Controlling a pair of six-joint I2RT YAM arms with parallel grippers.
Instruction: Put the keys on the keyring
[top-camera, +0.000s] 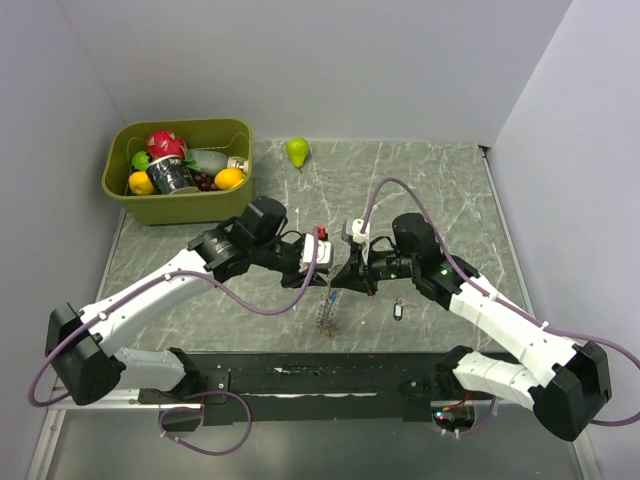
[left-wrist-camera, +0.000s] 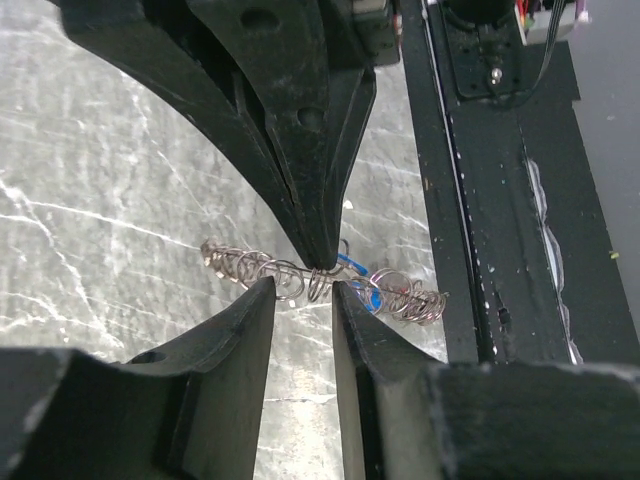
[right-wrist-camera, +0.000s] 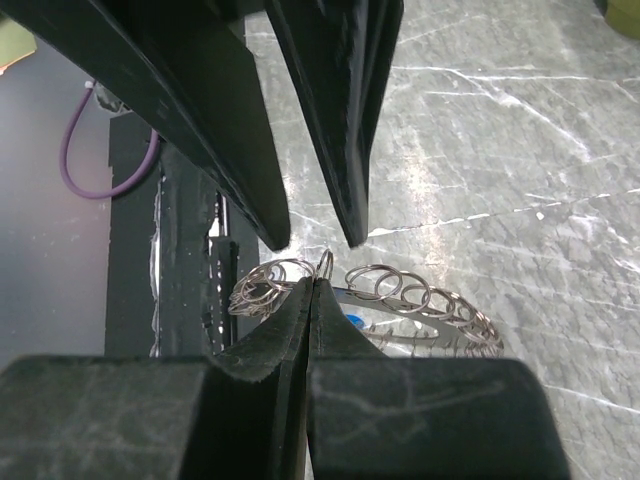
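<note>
Where the two arms are bolted down at the near edge, a long black plate (top-camera: 300, 378) runs across the grey, stone-look surface (top-camera: 450, 200). A little past that plate, both arms bend in toward the middle and their claws meet tip to tip.

The right claw (right-wrist-camera: 312, 288) has its two fingers pressed tight together. They are pinching the rim of the keyring (right-wrist-camera: 400, 292). The keyring is thin and silvery, and its rim looks like a row of little wire loops. From above it is seen edge-on, a thin line hanging just below the two claws. I cannot tell if its low end touches the surface.

The left claw (left-wrist-camera: 305, 295) is spread. Its two fingers stand apart, one on each side of the spot where the right claw is pinching, and a bit of the looped rim runs across the gap between them. The tips are right up close to the loops, but I cannot tell if they touch.

A blue tag (left-wrist-camera: 366, 294) sits among the loops, just beside one finger of the left claw.

A bit to the right of the claws, a small key (top-camera: 398, 311) with a dark tag lies alone on the surface, near the right arm.

Far back on the left stands a green bin (top-camera: 130, 205) full of fruit. A green pear (top-camera: 297, 150) sits alone on the surface by the back wall, just to the right of the bin.
</note>
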